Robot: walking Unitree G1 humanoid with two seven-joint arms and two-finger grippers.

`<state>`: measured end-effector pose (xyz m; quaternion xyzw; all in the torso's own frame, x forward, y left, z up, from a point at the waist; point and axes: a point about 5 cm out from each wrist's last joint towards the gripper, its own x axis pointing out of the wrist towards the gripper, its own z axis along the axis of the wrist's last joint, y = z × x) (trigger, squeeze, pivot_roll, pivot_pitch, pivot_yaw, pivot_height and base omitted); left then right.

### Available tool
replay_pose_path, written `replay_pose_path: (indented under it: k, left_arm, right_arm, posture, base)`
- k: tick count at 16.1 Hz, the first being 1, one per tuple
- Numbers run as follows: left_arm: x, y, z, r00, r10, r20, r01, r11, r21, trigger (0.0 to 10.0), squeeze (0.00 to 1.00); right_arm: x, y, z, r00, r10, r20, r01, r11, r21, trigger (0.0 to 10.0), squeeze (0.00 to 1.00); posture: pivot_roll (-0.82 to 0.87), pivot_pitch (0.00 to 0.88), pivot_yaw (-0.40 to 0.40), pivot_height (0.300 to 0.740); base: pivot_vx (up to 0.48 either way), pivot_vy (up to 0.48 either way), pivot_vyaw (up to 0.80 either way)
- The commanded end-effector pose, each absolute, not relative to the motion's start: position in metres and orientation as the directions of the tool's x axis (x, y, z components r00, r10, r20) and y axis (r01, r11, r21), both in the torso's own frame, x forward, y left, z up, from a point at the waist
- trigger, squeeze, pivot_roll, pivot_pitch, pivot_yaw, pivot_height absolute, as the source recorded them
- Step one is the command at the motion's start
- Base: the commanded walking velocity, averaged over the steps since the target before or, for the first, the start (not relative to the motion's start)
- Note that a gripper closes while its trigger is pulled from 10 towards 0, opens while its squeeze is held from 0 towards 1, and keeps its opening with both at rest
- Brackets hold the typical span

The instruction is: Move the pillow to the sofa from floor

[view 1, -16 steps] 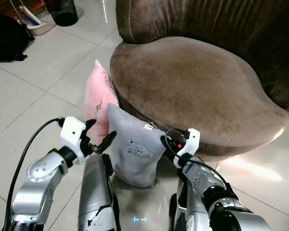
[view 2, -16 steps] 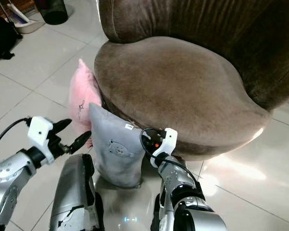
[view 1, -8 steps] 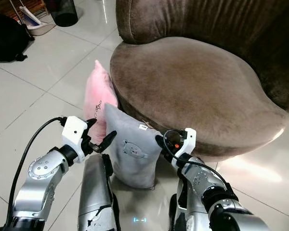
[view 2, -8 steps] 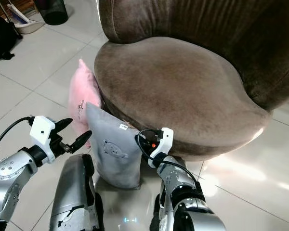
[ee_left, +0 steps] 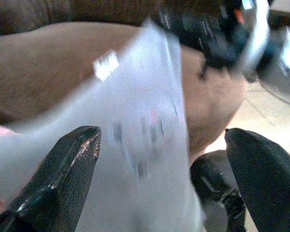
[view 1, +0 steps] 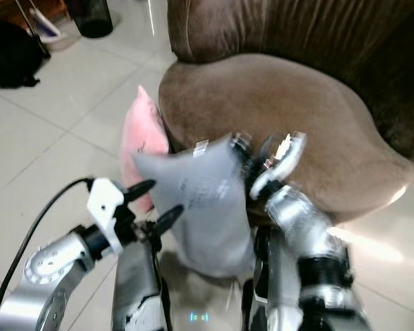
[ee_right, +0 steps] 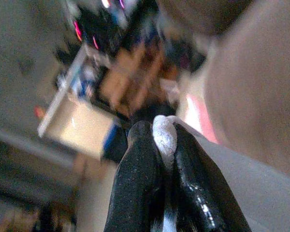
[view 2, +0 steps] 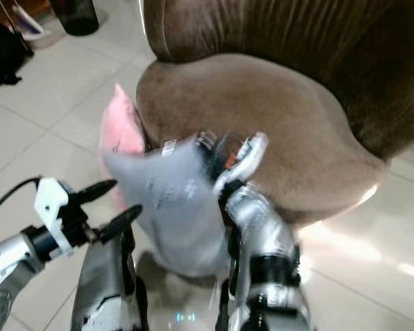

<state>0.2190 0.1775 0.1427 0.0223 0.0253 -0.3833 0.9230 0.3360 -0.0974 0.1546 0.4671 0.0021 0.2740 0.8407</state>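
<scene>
Your grey pillow (view 1: 196,200) hangs blurred in front of the brown sofa (view 1: 283,110), its long axis tilted, top corner toward the seat edge and lower end just above the floor (view 1: 48,124). It is pale grey with a white tag and a faint print. Your right tool (ee_right: 163,140) pinches that top corner. Your left tool (view 1: 152,201) is spread beside it. A pink pillow (view 1: 139,141) leans against the sofa; open tile lies to the left.

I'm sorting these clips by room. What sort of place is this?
Probably a home living room: a brown upholstered sofa, a grey pillow and pink pillow beside it, and a glossy tiled floor.
</scene>
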Motion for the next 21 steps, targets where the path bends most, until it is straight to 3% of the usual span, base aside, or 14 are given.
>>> replay_pose_path:
  k: [1,5,6,7,8,9,13,17,21]
  left_arm:
    - [0.221,0.176,0.144,0.702,-0.710,-0.061,0.712,0.701,0.030,10.0,0.00]
    - [0.249,0.190,0.148,0.829,-0.560,0.005,0.558,0.827,0.061,10.0,0.00]
    - [0.256,0.189,0.162,0.862,-0.503,0.060,0.499,0.863,0.073,10.0,0.00]
    - [0.258,0.188,0.167,0.868,-0.490,0.078,0.484,0.871,0.080,10.0,0.00]
    - [0.262,0.184,0.177,0.888,-0.448,0.101,0.440,0.893,0.096,10.0,0.00]
    - [0.267,0.180,0.185,0.900,-0.416,0.129,0.404,0.908,0.113,10.0,0.00]
    - [0.278,0.173,0.194,0.933,-0.318,0.169,0.288,0.940,0.184,10.0,0.00]
    - [0.277,0.162,0.196,0.938,-0.310,0.156,0.282,0.943,0.175,10.0,0.00]
    - [0.278,0.159,0.195,0.941,-0.298,0.158,0.264,0.943,0.205,10.0,0.00]
  right_arm:
    - [0.346,-0.104,0.218,0.817,0.367,0.445,-0.565,0.353,0.746,0.0,0.00]
    - [0.365,-0.147,0.307,0.809,0.148,0.568,-0.560,0.486,0.671,0.0,0.00]
    - [0.367,-0.171,0.328,0.826,0.036,0.562,-0.455,0.630,0.629,0.0,0.00]
    - [0.367,-0.178,0.333,0.828,0.002,0.560,-0.417,0.669,0.615,0.0,0.00]
    - [0.368,-0.198,0.335,0.845,-0.119,0.521,-0.272,0.742,0.612,4.6,0.00]
    - [0.372,-0.209,0.330,0.870,-0.174,0.461,-0.175,0.766,0.619,10.0,0.00]
    - [0.376,-0.194,0.284,0.931,-0.079,0.355,-0.125,0.847,0.517,10.0,0.00]
    - [0.372,-0.189,0.253,0.956,-0.126,0.265,-0.013,0.885,0.466,10.0,0.00]
    - [0.371,-0.194,0.252,0.954,-0.156,0.257,0.026,0.895,0.445,10.0,0.00]
  posture:
    - [0.10,0.113,-0.026,0.501]
    - [0.09,0.096,-0.016,0.501]
    - [0.08,0.080,-0.011,0.501]
    - [0.08,0.080,-0.011,0.501]
    - [0.07,0.072,-0.004,0.501]
    - [0.07,0.068,-0.003,0.501]
    - [0.06,0.055,0.003,0.511]
    - [0.05,0.038,0.014,0.551]
    - [0.04,0.034,0.012,0.586]
  base:
    - [0.000,0.000,0.00]
    - [0.000,0.000,0.00]
    - [0.000,0.000,0.00]
    - [0.000,0.000,0.00]
    - [0.000,0.000,0.00]
    - [0.000,0.000,0.00]
    - [0.000,0.000,0.00]
    - [0.000,0.000,0.00]
    - [0.000,0.000,0.00]
